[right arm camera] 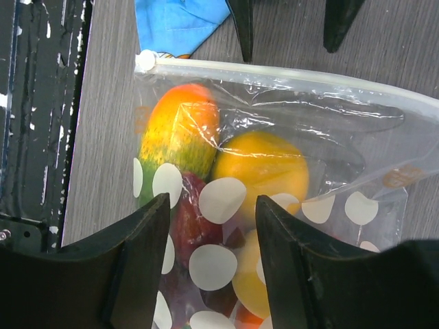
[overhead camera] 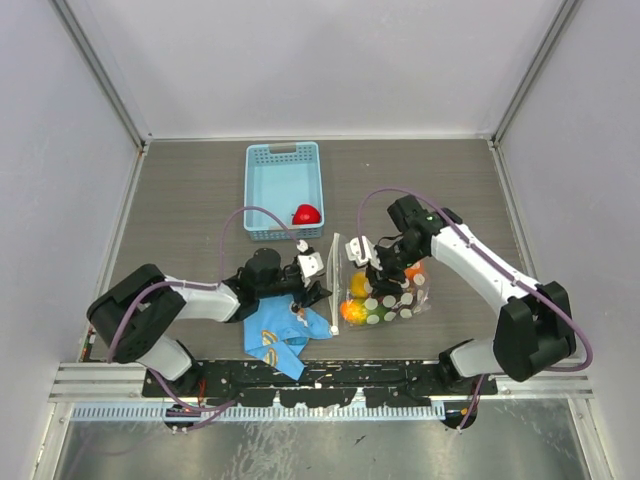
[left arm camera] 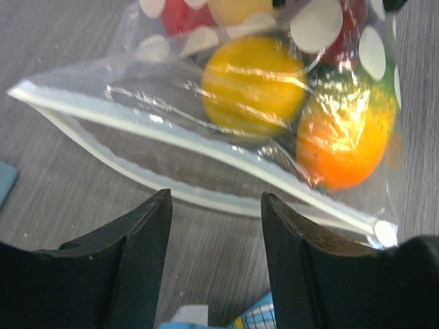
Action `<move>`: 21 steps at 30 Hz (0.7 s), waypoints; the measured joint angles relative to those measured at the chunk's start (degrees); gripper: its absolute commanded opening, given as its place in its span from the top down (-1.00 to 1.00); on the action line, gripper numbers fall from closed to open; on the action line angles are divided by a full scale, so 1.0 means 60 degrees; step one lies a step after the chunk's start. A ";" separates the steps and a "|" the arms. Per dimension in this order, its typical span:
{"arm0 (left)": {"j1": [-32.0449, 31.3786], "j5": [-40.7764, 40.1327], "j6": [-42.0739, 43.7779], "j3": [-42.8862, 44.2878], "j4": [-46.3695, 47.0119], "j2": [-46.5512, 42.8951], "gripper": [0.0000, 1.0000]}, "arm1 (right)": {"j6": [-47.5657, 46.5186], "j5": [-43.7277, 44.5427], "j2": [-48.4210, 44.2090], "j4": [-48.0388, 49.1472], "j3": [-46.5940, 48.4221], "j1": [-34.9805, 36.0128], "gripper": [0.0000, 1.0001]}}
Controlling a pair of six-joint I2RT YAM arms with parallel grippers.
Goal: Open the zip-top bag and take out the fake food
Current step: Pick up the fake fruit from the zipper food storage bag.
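The zip-top bag (overhead camera: 385,290), clear with white dots, lies on the table with its white zip strip (overhead camera: 334,278) toward the left. Several fake food pieces are inside: a yellow fruit (left arm camera: 254,83), an orange-green mango (left arm camera: 344,133), a dark red piece (right arm camera: 195,223). One red piece (overhead camera: 306,214) lies in the blue basket. My left gripper (left arm camera: 216,205) is open and empty, just short of the zip strip (left arm camera: 171,133). My right gripper (right arm camera: 212,205) is open above the bag (right arm camera: 288,171), jaws straddling the dotted part, holding nothing.
A light blue slotted basket (overhead camera: 262,190) stands behind the bag. A blue cartoon-print cloth (overhead camera: 278,335) lies under my left gripper near the front edge. The black mounting rail (overhead camera: 320,378) runs along the near edge.
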 measured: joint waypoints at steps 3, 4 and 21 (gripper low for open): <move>-0.0033 0.0044 -0.0073 0.0149 0.0390 0.0117 -0.11 | 0.0397 0.0204 -0.0004 0.0226 0.0000 0.0168 -0.14; -0.0051 0.0066 -0.0098 0.0186 0.0488 0.0138 -0.11 | 0.0510 0.0262 -0.0004 0.0291 -0.0004 0.0193 -0.14; -0.0331 0.0568 0.0270 0.0222 0.0739 0.0510 -0.18 | -0.0106 -0.0801 -0.0521 0.0022 -0.0346 0.1071 -0.09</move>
